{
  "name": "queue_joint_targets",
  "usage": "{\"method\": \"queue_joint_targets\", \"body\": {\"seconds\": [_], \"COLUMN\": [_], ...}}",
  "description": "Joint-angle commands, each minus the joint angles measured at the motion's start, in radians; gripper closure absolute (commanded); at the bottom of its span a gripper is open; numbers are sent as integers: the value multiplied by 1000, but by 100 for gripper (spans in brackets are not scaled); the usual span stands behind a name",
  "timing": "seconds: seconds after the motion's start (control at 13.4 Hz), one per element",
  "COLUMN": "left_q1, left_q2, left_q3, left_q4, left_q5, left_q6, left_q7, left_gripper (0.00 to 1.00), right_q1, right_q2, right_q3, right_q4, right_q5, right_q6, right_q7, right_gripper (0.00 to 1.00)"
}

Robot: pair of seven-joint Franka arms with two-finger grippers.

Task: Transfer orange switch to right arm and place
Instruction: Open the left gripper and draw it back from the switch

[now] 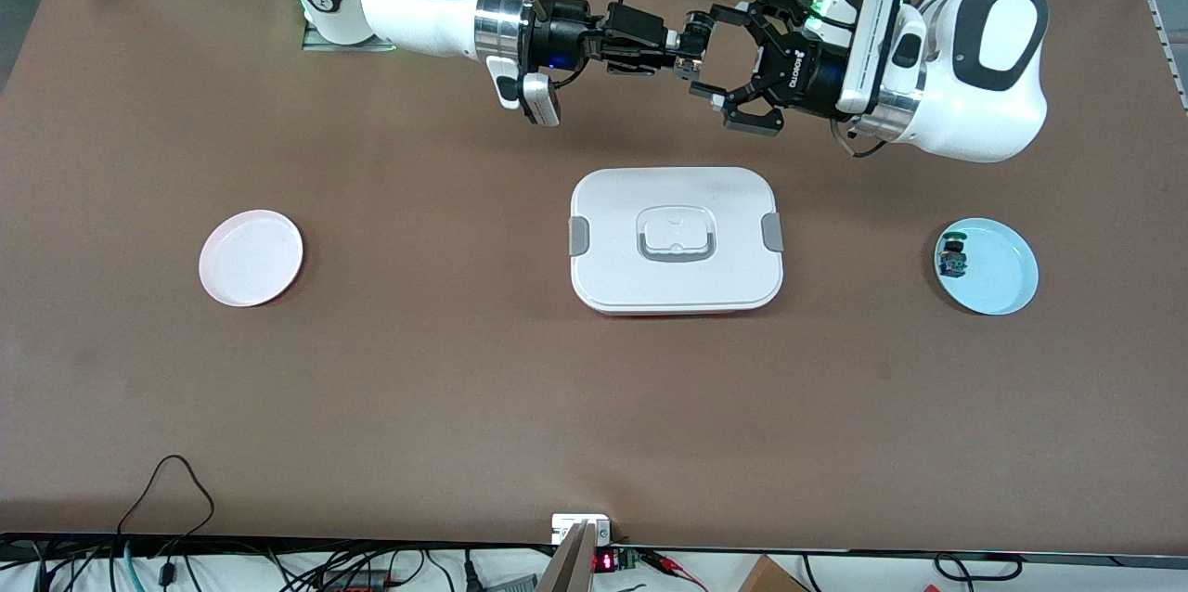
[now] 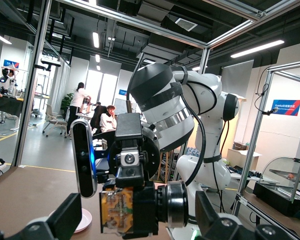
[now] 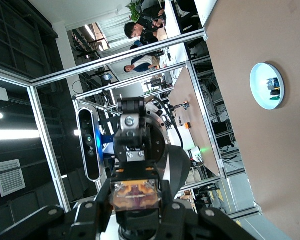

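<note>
— Fingers first! What are the right gripper point(image 1: 685, 51) fingers doing?

— They are squeezing shut on the orange switch point(image 1: 689, 56). It is hanging up in the air over the bare table, between the two arms, up past the white lidded box point(image 1: 676, 239).

— And the left gripper point(image 1: 719, 63)?

— Its fingers point(image 1: 750, 121) are standing wide open around the switch, one on each side, not touching it. It looks like it is letting go.

— So which step is this?

— I think the hand-over is just finishing. The right arm is holding the switch now, and the placing is not done yet.

— What does the next move need?

— The left arm should be backing straight away without bumping the switch. Then the right arm needs to carry it to a plate, maybe the pink plate point(image 1: 251, 257) at its end of the table.

— Which way is the switch pointing?

— It is lying level. Its long way is running across the line between the two grippers. In the left wrist view its orange body point(image 2: 115, 214) is facing the camera, and the black head is pointing to the right.

— Is that another switch on the blue plate point(image 1: 998, 281)?

— Yes, the blue switch point(image 1: 952, 259). Leave that one alone.
</note>
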Motion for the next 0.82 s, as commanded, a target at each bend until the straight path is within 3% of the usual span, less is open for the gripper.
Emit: {"method": "queue_joint_targets", "body": {"seconds": [0.0,0.3,0.6,0.75], "left_q1": [60,200,424,551], "left_q2": [-26,-19,-15,-7], "left_q3": [5,5,5,5], "left_q4": [-5,36,41,105], "left_q5": [-11,129,296,437], "left_q6": [-16,-93,-231,-265], "left_q7": [13,18,16,8], "left_gripper": [0,0,0,0], "right_q1": [-7,-19,-33,-45], "right_q2": [-7,-10,-10,-12], "right_q3": [9,9,9,9], "right_q4": [-2,-2,-2,-9], "right_q5": [7,5,-45,-58], "right_q6": [1,-41,-62,-84], "right_q7": [-16,-16,-15,-15], "right_gripper": [72,76,77,77]}}
